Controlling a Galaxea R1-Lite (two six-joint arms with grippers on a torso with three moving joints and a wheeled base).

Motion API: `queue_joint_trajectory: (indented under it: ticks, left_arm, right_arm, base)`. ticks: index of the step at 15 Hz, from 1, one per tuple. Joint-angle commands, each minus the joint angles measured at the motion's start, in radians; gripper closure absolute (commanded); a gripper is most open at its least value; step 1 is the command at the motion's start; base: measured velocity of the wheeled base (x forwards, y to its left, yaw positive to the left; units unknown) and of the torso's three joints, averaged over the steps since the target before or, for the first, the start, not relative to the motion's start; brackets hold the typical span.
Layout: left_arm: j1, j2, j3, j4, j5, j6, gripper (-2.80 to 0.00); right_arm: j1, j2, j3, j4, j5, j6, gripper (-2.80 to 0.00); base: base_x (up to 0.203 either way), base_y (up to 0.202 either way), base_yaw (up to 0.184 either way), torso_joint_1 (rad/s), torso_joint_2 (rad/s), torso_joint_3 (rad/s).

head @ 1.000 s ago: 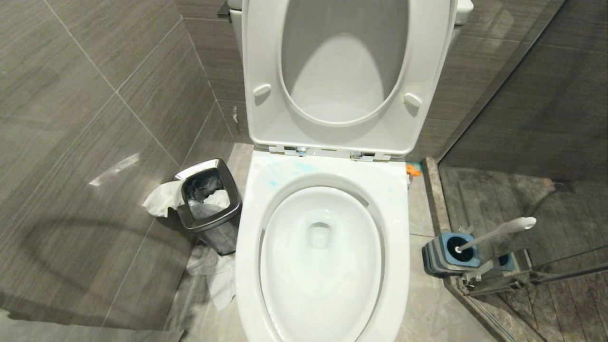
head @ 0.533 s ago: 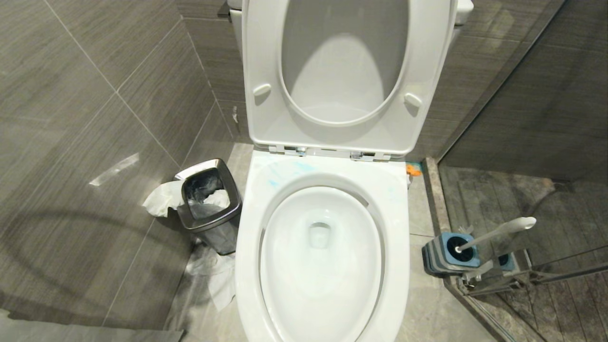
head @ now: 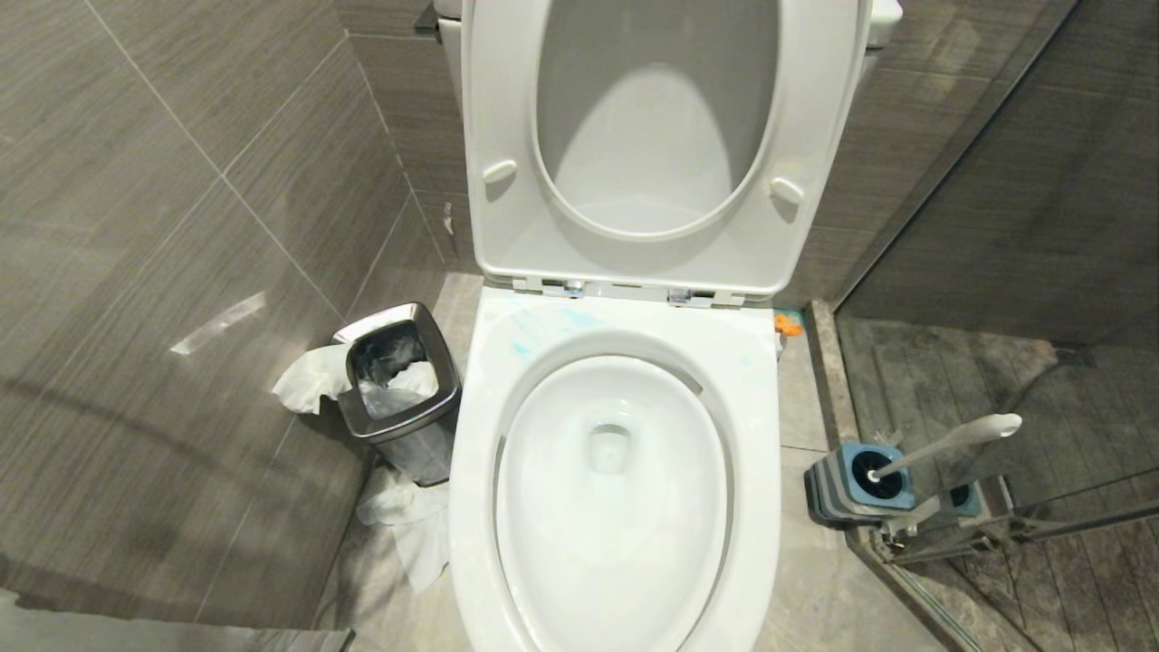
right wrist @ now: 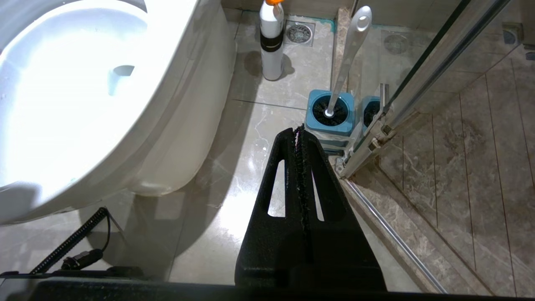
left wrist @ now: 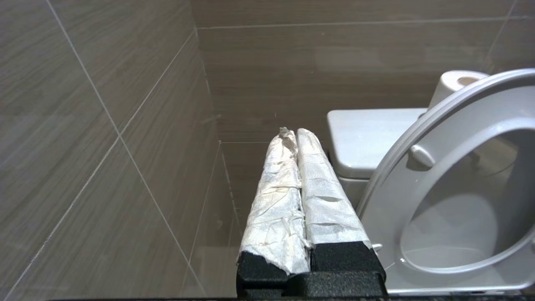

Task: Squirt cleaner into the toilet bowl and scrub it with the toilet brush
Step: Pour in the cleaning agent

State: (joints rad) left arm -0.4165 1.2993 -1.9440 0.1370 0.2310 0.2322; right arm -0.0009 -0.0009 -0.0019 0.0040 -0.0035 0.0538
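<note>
Nothing in the head view has shifted: toilet bowl (head: pixel 616 471) centre frame, toilet brush (head: pixel 946 441) lower right, undrawn; left gripper (left wrist: pixel 296 133) and right gripper (right wrist: pixel 299 129) pressed together, empty, risking an unscrubbed bowl.

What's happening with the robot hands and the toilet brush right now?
Left end effector shut, empty, up by the tank. Right end effector shut, empty, low near the toilet brush. Brush parked in its holder. Nothing blocking the toilet bowl.
</note>
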Motion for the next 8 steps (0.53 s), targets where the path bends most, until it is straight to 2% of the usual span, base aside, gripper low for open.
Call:
queue_joint_trajectory:
  ticks: [1,2,3,5,7,8]
  left_arm:
    - [-0.024,-0.036,0.006,0.005,-0.005,-0.016,0.0]
    - [-0.05,-0.047,0.008,0.017,-0.01,-0.052,0.0]
    - [-0.058,-0.053,0.006,0.029,-0.034,-0.123,0.0]
    - [-0.029,-0.087,0.005,0.065,-0.191,-0.193,0.0]
    - [0.053,-0.14,0.004,0.133,-0.35,-0.205,0.0]
    - [0.1,-0.165,0.004,0.16,-0.404,-0.21,0.0]
  right_arm:
    - [-0.001,0.001,0.0,-0.001,0.0,0.0,0.0]
    - [-0.001,0.001,0.0,-0.001,0.0,0.0,0.0]
    - [0.001,0.001,0.0,-0.001,0.0,0.0,0.0]
    - [-0.001,0.001,0.0,0.0,0.0,0.0,0.0]
    - [-0.001,0.001,-0.001,0.0,0.0,0.0,0.0]
    - [-0.001,0.001,0.0,0.0,0.0,0.0,0.0]
  base:
    - [0.0,0.0,0.0,0.0,0.0,0.0]
    - [0.0,0.0,0.0,0.0,0.0,0.0]
    - [0.0,0.0,0.0,0.0,0.0,0.0]
    - [0.0,0.0,0.0,0.0,0.0,0.0]
    - [0.0,0.0,0.0,0.0,0.0,0.0]
    - [0.0,0.0,0.0,0.0,0.0,0.0]
